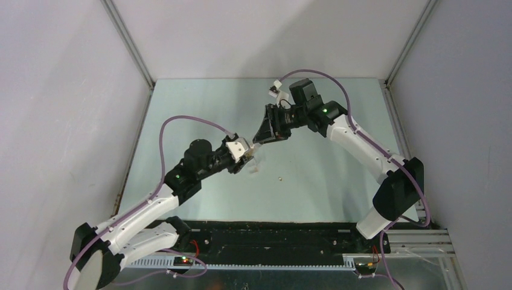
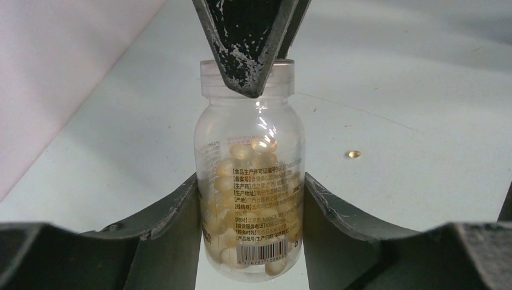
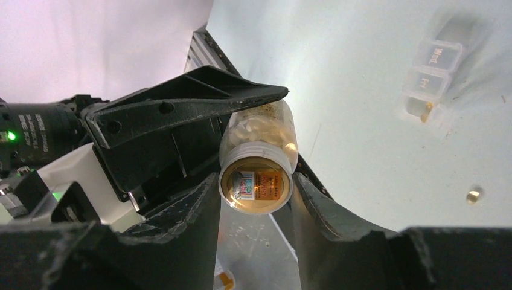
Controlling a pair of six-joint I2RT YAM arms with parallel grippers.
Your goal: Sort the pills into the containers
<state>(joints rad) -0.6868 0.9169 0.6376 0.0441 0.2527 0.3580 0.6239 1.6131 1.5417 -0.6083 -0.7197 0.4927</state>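
the right gripper [image 3: 255,180] is closed on the cap [image 3: 265,186] of a small clear bottle [image 2: 249,121]. the bottle's body is clamped in the left gripper [image 2: 250,181]. the bottle is held in the air above the table [image 1: 326,181], apparently lying close to level between the two arms. most of the pills [image 2: 241,163] are seen inside it. one loose pill [image 2: 354,154] lies on the table nearby. the pill box [image 3: 432,75] rests farther off, with an orange speck at one end compartment. if the cap is twisted off while the bottle is tilted like this, pills are likely to be spilled onto the table, not into the box. if the left grip is too light, the smooth bottle may be turned along with the cap or let slip.
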